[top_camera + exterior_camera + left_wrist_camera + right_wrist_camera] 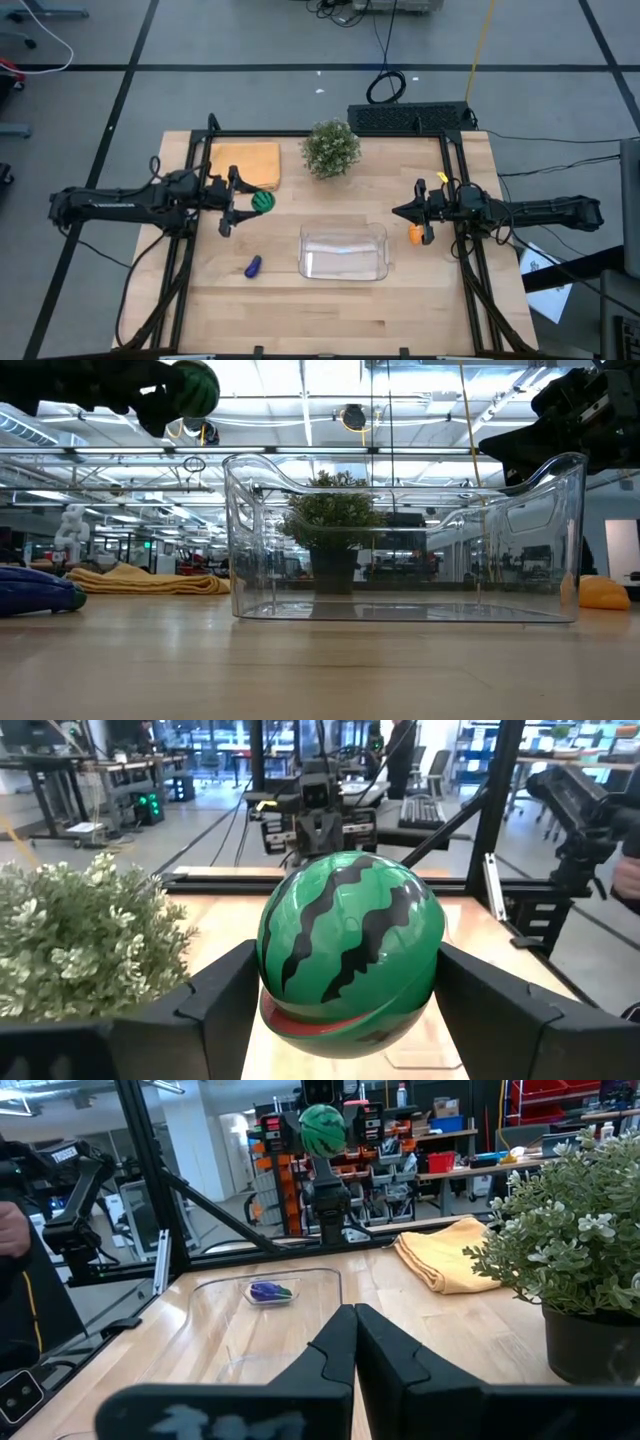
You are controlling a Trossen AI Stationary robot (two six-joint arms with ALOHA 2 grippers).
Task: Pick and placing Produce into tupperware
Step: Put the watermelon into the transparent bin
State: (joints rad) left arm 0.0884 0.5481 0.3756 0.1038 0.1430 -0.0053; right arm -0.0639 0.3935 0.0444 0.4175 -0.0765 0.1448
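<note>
L gripper (243, 203) holds the green striped ball (262, 201) clamped between its fingers, raised off the table (300, 310); in the low view the ball (194, 387) hangs high, well above the board, and the L wrist view shows it (350, 945) squeezed between both dark fingers (215, 995), w/ a red band along its underside. It sits just beside the near corner of the folded yellow-orange cloth (245, 163) in the high view, well apart from the tupperware (344, 252). The tupperware is clear, rectangular, upright at table centre, nothing inside it. Purple piece (253, 265) lies on the table to the container's L, near but not touching; low view has it (38, 590) flat on the wood. Orange piece (416, 235) lies just off the container's R end, right below the R gripper (403, 212). R gripper hovers above the table w/ fingers pressed together, empty, as the R wrist view (355, 1342) shows. Potted plant (331, 147) stands behind the tupperware, toward the table's far edge, beside the cloth.
</note>
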